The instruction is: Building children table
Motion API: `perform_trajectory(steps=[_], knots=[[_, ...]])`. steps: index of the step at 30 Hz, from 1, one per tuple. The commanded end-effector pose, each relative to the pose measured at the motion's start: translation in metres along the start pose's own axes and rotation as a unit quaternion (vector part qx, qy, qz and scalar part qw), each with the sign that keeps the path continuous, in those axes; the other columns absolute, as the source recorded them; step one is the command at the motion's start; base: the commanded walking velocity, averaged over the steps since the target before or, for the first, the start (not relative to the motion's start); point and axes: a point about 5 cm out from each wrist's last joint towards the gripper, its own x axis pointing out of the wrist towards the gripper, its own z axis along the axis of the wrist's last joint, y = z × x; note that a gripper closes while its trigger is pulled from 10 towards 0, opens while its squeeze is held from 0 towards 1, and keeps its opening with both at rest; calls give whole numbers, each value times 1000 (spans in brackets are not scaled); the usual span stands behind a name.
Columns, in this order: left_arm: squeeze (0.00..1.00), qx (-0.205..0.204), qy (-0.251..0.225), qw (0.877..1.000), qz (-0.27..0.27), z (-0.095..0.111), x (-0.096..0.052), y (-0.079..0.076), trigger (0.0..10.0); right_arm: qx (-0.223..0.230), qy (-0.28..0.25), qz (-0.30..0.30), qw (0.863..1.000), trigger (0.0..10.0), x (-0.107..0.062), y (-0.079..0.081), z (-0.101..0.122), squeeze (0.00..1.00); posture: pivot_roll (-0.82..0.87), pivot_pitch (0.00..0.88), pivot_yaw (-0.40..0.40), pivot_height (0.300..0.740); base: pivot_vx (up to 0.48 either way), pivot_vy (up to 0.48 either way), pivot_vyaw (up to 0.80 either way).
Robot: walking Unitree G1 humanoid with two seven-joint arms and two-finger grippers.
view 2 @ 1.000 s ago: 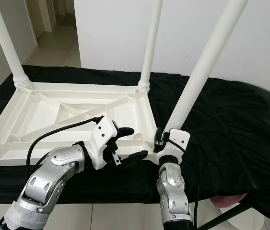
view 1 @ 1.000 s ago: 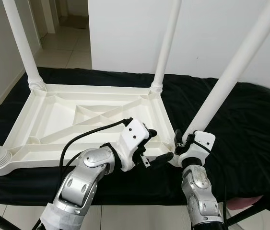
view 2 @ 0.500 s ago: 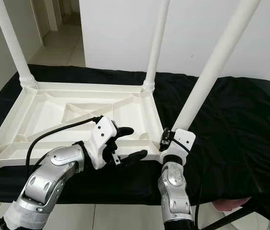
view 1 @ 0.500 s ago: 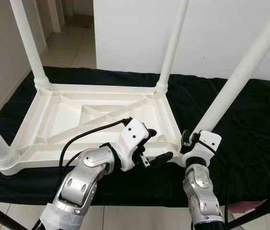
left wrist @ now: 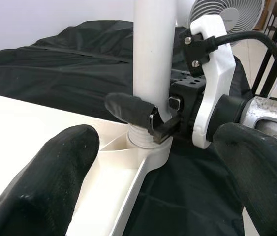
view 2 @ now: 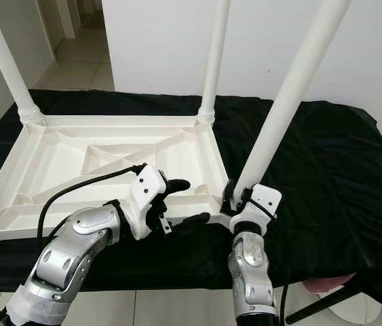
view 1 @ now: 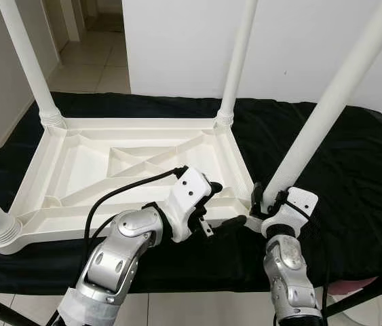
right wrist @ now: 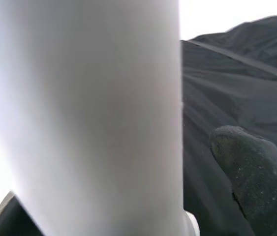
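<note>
right claw (view 1: 264, 202) open around leg (view 1: 326, 115) at tabletop (view 1: 75, 163) corner | left claw (view 1: 226, 206) released, beside that corner

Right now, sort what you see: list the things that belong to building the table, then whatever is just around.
Job:
- upturned white tabletop
- near right leg, between right gripper's open fingers
- three other legs
- left gripper, open beside that corner

Around:
- black cloth
- fan

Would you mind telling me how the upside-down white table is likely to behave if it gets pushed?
The white table looks like thin ribbed plastic, so probably light and stiff. On the black cloth it may drag the fabric rather than glide. With the right hand open around one leg, it could pivot there.
</note>
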Motion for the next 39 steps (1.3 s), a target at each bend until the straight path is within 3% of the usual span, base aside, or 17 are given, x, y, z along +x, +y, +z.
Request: perform_trajectory(steps=[1, 8, 13, 25, 31, 39], knots=[[0, 3, -1, 999, 36, 3, 2, 3, 10000, -2, -20, 31, 999, 10000, 3, 2, 9, 0, -73, 0, -23, 740, 0, 0, 0], [0, 4, 1, 999, 34, 3, 3, 3, 10000, -12, -19, 85, 996, 10000, 4, 2, 10, 0, -73, 0, -23, 740, 0, 0, 0], [0, 5, 41, 999, 25, -9, 5, -1, 10000, -44, -13, 149, 988, 10000, 9, -9, 15, 0, -73, 0, -23, 740, 0, 0, 0], [0, -7, 67, 996, 52, -14, 11, 0, 10000, -70, -3, 194, 979, 10000, 12, -25, 19, 0, -78, 0, -18, 740, 0, 0, 0], [0, -20, 73, 996, 57, -10, 18, 0, 10000, -91, 26, 281, 955, 10000, 8, -39, 22, 0, -80, 0, -16, 740, 0, 0, 0], [0, -20, 75, 995, 63, -8, 21, 1, 10000, -101, 37, 330, 938, 10000, 6, -39, 25, 0, -84, 0, -12, 740, 0, 0, 0]])
